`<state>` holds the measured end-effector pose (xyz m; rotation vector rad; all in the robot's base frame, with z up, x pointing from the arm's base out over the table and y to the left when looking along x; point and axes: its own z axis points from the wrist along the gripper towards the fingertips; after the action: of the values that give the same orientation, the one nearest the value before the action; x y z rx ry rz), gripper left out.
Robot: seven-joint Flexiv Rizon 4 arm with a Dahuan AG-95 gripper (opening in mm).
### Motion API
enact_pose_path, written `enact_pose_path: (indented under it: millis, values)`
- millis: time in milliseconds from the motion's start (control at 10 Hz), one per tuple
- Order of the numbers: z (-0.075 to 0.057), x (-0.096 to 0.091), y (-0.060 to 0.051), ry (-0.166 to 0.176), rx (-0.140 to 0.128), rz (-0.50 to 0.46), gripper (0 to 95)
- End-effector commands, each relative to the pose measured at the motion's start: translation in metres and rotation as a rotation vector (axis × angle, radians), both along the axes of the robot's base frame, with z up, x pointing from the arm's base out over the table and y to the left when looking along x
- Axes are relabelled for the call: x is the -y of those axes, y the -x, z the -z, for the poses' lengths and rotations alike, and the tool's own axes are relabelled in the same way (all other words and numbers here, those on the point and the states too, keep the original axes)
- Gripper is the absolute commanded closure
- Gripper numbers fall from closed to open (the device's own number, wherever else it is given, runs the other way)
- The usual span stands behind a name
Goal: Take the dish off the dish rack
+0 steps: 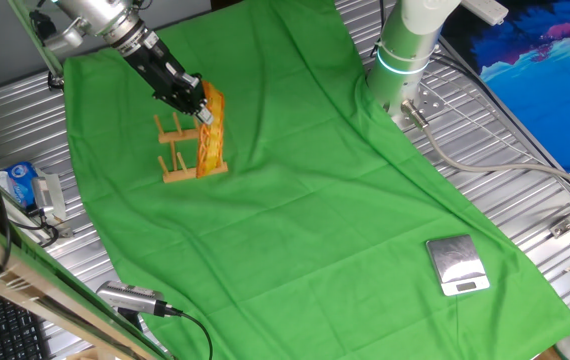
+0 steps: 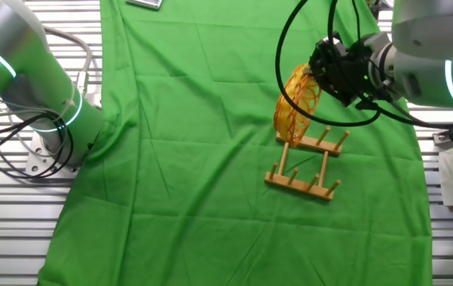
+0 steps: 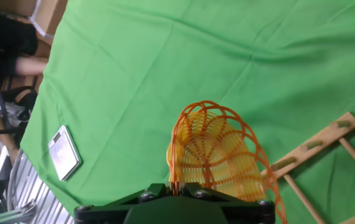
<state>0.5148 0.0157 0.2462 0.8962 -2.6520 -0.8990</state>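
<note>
Your black two-finger gripper sits in the upper left of one fixed view, and it looks pinched onto the top rim of the oval yellow-orange woven wicker-style dish; in the hand view that rim runs straight into the gripper body at the bottom edge of the frame, though the fingertips themselves are hidden there, so treat the pinch as a judgement. The dish stands on edge in the small light-brown wooden dish rack with upright pegs. In the other fixed view, right of centre, its lower edge looks to be down at the rack's upper rail. So you appear to have the grasp made, but the lift is not done: the dish has yet to clear the pegs and be carried away. Both rest on the table under its green cloth, with the square silver scale well apart at lower right.
</note>
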Motion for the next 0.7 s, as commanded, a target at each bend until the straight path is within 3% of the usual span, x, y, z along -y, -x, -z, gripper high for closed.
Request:
enact_pose_path:
  millis: [100, 200, 700]
  values:
    - [-0.0001, -0.0003, 0.0001, -0.001, 0.007, -0.003, 95.0]
    - [-0.0001, -0.0003, 0.0001, 0.016, 0.018, -0.009, 95.0]
    - [-0.0001, -0.0003, 0.0001, 0.004, 0.034, -0.045, 95.0]
